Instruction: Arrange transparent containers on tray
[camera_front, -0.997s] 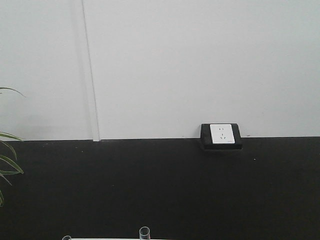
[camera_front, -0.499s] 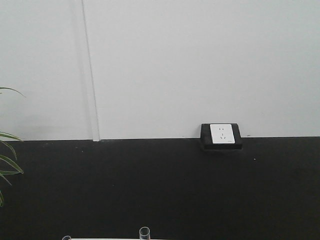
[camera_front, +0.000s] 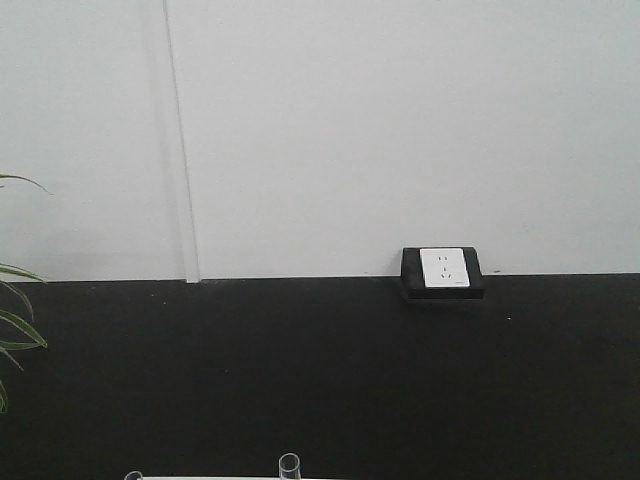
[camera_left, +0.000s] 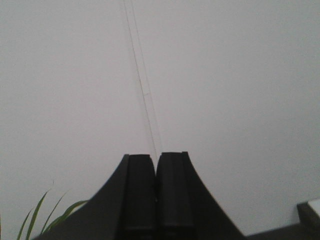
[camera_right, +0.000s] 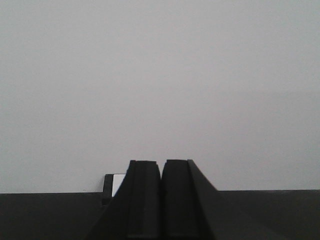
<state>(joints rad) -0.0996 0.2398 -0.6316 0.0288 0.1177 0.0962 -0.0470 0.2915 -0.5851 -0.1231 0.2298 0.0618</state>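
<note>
— Camera out front: what shows?
— Two transparent containers (camera_front: 289, 465) show only their round rims at the bottom edge, one near the middle and the other (camera_front: 133, 476) far left. I cannot tell from that view how they lie relative to my fingers. Higher up sits a wall socket (camera_front: 444, 268), and plant leaves (camera_front: 15, 330) reach in from the left.
— Left wrist?
— My left gripper (camera_left: 156, 200) has its fingers pressed together, gripping nothing. The leaves lie below and to its left. A wall seam (camera_left: 145, 90) runs up beyond the fingertips.
— Right wrist?
— My right gripper (camera_right: 161, 200) is likewise pressed together and bare. The socket peeks out just left of it, behind.
</note>
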